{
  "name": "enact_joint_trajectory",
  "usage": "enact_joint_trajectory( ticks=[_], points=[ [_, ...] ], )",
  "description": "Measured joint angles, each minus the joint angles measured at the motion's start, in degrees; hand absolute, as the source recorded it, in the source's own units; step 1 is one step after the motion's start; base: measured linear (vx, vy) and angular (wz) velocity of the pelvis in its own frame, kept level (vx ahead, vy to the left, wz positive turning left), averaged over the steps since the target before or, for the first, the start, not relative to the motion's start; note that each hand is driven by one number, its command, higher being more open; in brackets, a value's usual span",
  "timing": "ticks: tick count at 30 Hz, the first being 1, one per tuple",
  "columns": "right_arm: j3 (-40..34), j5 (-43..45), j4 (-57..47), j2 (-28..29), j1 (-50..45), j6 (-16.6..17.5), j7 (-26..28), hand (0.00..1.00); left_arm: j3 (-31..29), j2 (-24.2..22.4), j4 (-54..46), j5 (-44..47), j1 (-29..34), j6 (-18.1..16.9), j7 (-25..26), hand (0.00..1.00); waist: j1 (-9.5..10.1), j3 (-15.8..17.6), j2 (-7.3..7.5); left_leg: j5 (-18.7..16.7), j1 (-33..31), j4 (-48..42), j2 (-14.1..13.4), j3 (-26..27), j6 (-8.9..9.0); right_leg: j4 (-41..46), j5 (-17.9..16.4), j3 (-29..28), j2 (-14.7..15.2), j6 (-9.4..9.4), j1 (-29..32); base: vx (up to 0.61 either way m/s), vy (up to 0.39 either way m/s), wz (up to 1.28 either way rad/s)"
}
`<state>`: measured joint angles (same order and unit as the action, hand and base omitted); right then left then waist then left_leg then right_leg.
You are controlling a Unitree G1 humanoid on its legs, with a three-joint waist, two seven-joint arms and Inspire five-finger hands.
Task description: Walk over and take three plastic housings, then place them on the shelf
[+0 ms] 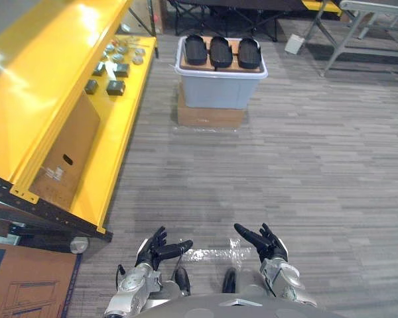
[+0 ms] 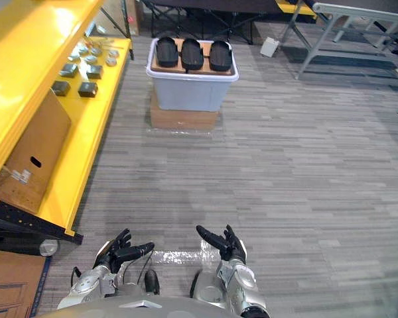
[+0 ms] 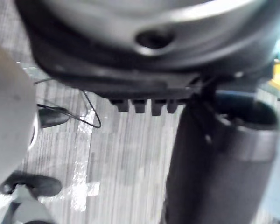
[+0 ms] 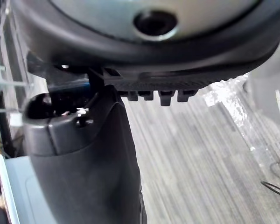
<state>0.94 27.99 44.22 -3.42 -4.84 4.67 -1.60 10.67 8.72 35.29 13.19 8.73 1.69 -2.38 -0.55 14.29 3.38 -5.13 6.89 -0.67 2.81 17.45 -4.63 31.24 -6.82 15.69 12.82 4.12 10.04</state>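
Three black plastic housings lie side by side on a board atop a grey bin far ahead on the floor. The yellow shelf runs along my left. My left hand and right hand hang low in front of me, both open with relaxed fingers and holding nothing. They are far from the housings. In the wrist views the left hand's thumb and the right hand's thumb show close up over the floor.
The bin stands on a cardboard box. Small dark and round parts lie on the shelf, beside a leaning cardboard sheet. A brown box sits at my lower left. Grey table legs stand at the far right.
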Motion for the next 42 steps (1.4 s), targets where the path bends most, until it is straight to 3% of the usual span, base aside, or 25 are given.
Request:
enact_joint_trajectory(
  ticks=[5, 9, 10, 12, 13, 14, 15, 16, 19, 21, 22, 23, 24, 25, 26, 27, 28, 29, 30, 31, 32, 34, 36, 39, 42],
  points=[
    [0.3, 0.6, -3.2, 0.1, -4.4, 1.6, 0.0, 1.00, 3.3, 0.3, -1.8, 0.6, -0.4, 0.7, -2.7, 1.00, -1.79, 0.5, -0.39, -5.0, 0.5, -5.4, -3.6, -0.3, 1.58, -16.2, 1.5, -0.2, -6.0, 2.06, 1.1, 0.14, 0.005, -0.02],
    [-0.4, 1.7, -2.6, 0.2, -7.7, 2.1, 1.1, 1.00, 5.8, 0.8, -2.0, 3.0, -0.1, 3.7, -5.3, 1.00, -1.86, 0.2, 0.67, -10.2, 4.4, -8.8, -3.2, -0.1, 5.10, -19.9, 5.7, -0.4, -5.6, 0.09, 1.4, 0.35, -0.107, 0.02],
    [-0.5, 1.7, -2.4, -0.1, -7.8, 2.1, 1.6, 1.00, 6.0, 0.9, -2.0, 2.9, -0.1, 4.2, -4.6, 1.00, -2.18, -0.2, 0.11, -13.0, 4.8, -11.0, -4.1, -0.2, 6.58, -19.0, 6.8, -0.1, -5.9, -1.82, 1.3, 0.48, -0.235, 0.05],
    [-0.2, 1.6, -2.4, -2.6, -7.9, 2.0, 2.5, 1.00, 6.2, -0.7, -0.1, 2.9, 1.0, 4.9, -2.7, 1.00, -2.50, -2.7, -3.94, -16.1, 4.7, -14.3, -8.0, 0.2, 10.82, -17.2, 6.7, 2.2, -8.3, -4.09, 0.9, 0.48, -0.217, 0.01],
    [-0.1, 1.5, -2.3, -3.4, -7.0, 2.1, 2.9, 1.00, 5.1, -0.7, 1.0, 3.2, 1.2, 5.1, -2.1, 1.00, -2.22, -3.2, -4.79, -15.8, 0.3, -26.5, -10.7, -0.4, 11.05, -17.4, 8.0, 3.0, -9.2, -6.42, 0.0, 0.53, -0.236, -0.04],
    [-0.1, 1.5, -2.3, -4.3, -6.6, 2.1, 3.1, 1.00, 3.8, -1.2, 1.4, 4.9, 0.9, 4.4, -1.7, 1.00, -1.94, -3.0, -7.08, -12.5, -5.8, -41.4, -15.0, -1.1, 12.88, -18.5, 7.2, 3.0, -11.3, -8.36, -2.2, 0.52, -0.231, -0.06],
    [0.1, 1.4, -2.2, -5.1, -5.9, 2.1, 3.3, 1.00, 2.6, -2.0, 1.4, 5.1, 0.7, 3.8, -1.5, 1.00, -1.29, -2.5, -8.06, -9.6, -9.0, -48.3, -17.0, -2.0, 11.98, -19.6, 6.8, 2.9, -12.4, -9.13, -3.8, 0.51, -0.221, -0.16],
    [0.6, 0.1, -1.7, -5.9, -4.5, 1.8, 3.6, 1.00, 0.1, -3.6, 1.5, 5.5, 0.6, 2.7, -1.4, 1.00, -1.02, -1.8, -9.56, -10.0, -13.3, -56.9, -18.5, -5.1, 11.53, -21.2, 5.9, 2.4, -14.0, -10.54, -7.6, 0.53, -0.163, -0.26],
    [1.0, -4.2, 0.0, -5.8, -2.4, 1.7, 4.1, 1.00, -2.2, -4.5, 0.7, 5.5, 0.7, 0.8, -2.2, 1.00, 1.18, -1.0, -8.69, -10.8, -17.3, -53.1, -14.0, -7.8, 11.48, -24.3, 4.2, -0.4, -14.1, -9.84, -15.5, 0.50, -0.126, -0.56],
    [2.1, -5.5, 0.1, -5.7, 0.9, 1.9, 5.0, 1.00, -3.7, -5.5, -0.1, 6.7, 0.7, -0.2, -2.8, 1.00, 3.13, -0.4, -7.51, -9.5, -19.7, -33.7, -8.7, -9.0, 10.83, -27.6, 3.5, -3.7, -13.8, -8.66, -19.2, 0.53, -0.043, -0.79],
    [2.1, -6.2, 0.1, -5.6, 1.9, 1.9, 5.0, 1.00, -4.5, -6.0, -0.4, 6.7, 0.7, -0.6, -2.9, 1.00, 3.48, -0.2, -7.33, -6.7, -20.4, -24.7, -6.9, -10.4, 11.15, -28.3, 3.1, -4.7, -13.9, -8.01, -20.1, 0.34, 0.012, -0.52],
    [2.1, -6.9, 0.1, -5.7, 2.4, 1.9, 4.9, 1.00, -4.9, -6.2, -0.6, 6.7, 0.7, -0.7, -3.1, 1.00, 3.66, 0.0, -7.26, -4.3, -20.3, -19.0, -6.1, -11.4, 11.47, -28.8, 2.7, -5.1, -14.0, -7.36, -20.8, 0.39, 0.076, -0.38],
    [2.3, -7.4, 0.4, -5.9, 2.9, 1.9, 4.9, 1.00, -4.9, -6.4, -0.8, 6.7, 0.7, -1.5, -3.1, 1.00, 3.77, 0.2, -7.48, 1.2, -20.3, -9.2, -5.4, -12.7, 11.83, -29.6, 1.3, -6.2, -14.8, -5.88, -23.1, 0.32, 0.093, -0.33],
    [2.6, -7.4, 0.6, -5.9, 3.1, 1.9, 4.8, 1.00, -5.0, -6.5, -0.7, 6.7, 0.7, -1.9, -3.1, 1.00, 3.91, 0.2, -7.55, 2.6, -20.1, -7.5, -5.6, -12.5, 11.59, -29.5, 0.3, -6.8, -15.1, -5.44, -24.2, 0.49, 0.172, -0.42],
    [3.3, -7.3, 0.7, -5.9, 2.8, 1.9, 4.7, 1.00, -5.1, -6.5, -0.1, 6.7, 0.6, -2.6, -3.1, 1.00, 4.20, 0.2, -7.60, 4.4, -19.2, -5.1, -6.0, -11.5, 10.84, -29.0, -2.0, -7.9, -15.5, -5.16, -26.5, 0.41, 0.202, -0.43],
    [3.8, -7.2, 0.7, -5.9, 2.5, 1.9, 4.5, 1.00, -5.5, -6.0, 0.3, 6.6, 0.3, -2.8, -3.1, 1.00, 4.36, 0.2, -6.84, 9.5, -18.2, -6.4, -6.0, -9.6, 7.83, -26.9, -5.3, -8.9, -14.7, -4.44, -27.6, 0.40, 0.217, -0.38],
    [4.1, -7.1, 0.7, -5.6, 2.4, 1.9, 4.3, 1.00, -5.9, -5.6, 0.2, 6.6, 0.2, -2.7, -3.1, 1.00, 4.31, -0.1, -5.95, 10.3, -18.2, -7.7, -5.4, -8.4, 6.65, -25.0, -7.2, -9.0, -13.5, -3.84, -27.4, 0.49, 0.232, -0.25],
    [4.3, -6.9, 1.1, -5.3, 2.3, 1.9, 3.7, 1.00, -6.6, -4.5, 0.3, 6.6, -0.3, -2.6, -2.8, 1.00, 4.35, -0.4, -2.94, 9.7, -17.8, -8.8, -3.2, -6.4, 4.68, -19.1, -11.2, -8.5, -10.2, -0.86, -25.8, 0.52, 0.213, -0.15],
    [4.2, -6.8, 2.5, -5.2, 3.4, 1.9, 3.6, 1.00, -7.2, -4.3, 1.8, 6.6, -1.7, -2.5, -2.2, 1.00, 4.53, 0.0, -1.91, 9.0, -16.2, -7.8, -1.6, -5.7, 3.19, -5.1, -12.6, -6.4, -7.0, 1.46, -19.8, 0.54, 0.211, -0.14],
    [4.2, -6.7, 3.4, -5.1, 3.8, 1.9, 3.6, 1.00, -7.2, -4.2, 2.3, 6.7, -2.0, -2.3, -1.5, 1.00, 4.57, 0.2, -1.70, 8.8, -15.1, -6.9, -1.0, -5.7, 2.53, 4.0, -11.4, -4.7, -5.1, 2.82, -15.7, 0.36, 0.158, -0.03],
    [4.2, -6.7, 4.5, -4.7, 3.8, 1.9, 3.7, 1.00, -7.1, -3.7, 2.9, 6.7, -2.3, -1.7, -0.7, 1.00, 4.42, 0.7, -1.01, 8.5, -12.4, -5.9, 0.3, -5.7, 0.31, 16.7, -8.6, -1.8, -1.2, 1.90, -10.0, 0.35, 0.157, 0.11],
    [4.3, -7.0, 5.3, -3.6, 2.5, 1.9, 3.5, 1.00, -6.6, -2.3, 3.4, 7.0, -1.6, -1.5, 0.0, 1.00, 3.91, 1.1, -1.23, 7.0, -8.3, -6.2, 0.6, -6.6, -1.13, 17.3, -10.2, 1.7, 0.9, -0.04, -9.1, 0.49, 0.156, 0.38],
    [4.6, -6.9, 5.1, -2.6, 2.2, 2.4, 3.4, 1.00, -6.6, -1.6, 3.4, 7.0, -1.3, -1.5, 0.8, 1.00, 3.60, 1.5, -2.18, 5.5, -5.5, -6.0, -0.2, -8.0, -0.75, 7.5, -10.4, 3.8, -0.3, -0.13, -9.0, 0.39, 0.057, 0.39],
    [5.3, -6.8, 4.9, -2.4, 3.5, 3.8, 2.9, 1.00, -6.5, -1.5, 3.4, 6.8, -2.6, -1.4, 1.5, 1.00, 3.78, 2.1, -3.42, 3.0, -4.3, -6.0, -2.1, -9.8, 0.91, -13.9, -7.1, 2.6, -3.5, 2.21, -6.7, 0.27, -0.022, 0.20],
    [3.7, -6.9, 4.8, -2.5, 3.5, 5.6, 2.9, 1.00, -6.0, -1.6, 5.1, 7.0, -2.6, -0.2, 1.6, 1.00, 3.70, 2.3, -3.29, -2.2, -3.4, -8.9, -2.5, -11.9, 2.10, -24.8, 3.1, -4.0, -3.8, 4.28, -1.4, 0.27, -0.171, 0.16]
  ],
)
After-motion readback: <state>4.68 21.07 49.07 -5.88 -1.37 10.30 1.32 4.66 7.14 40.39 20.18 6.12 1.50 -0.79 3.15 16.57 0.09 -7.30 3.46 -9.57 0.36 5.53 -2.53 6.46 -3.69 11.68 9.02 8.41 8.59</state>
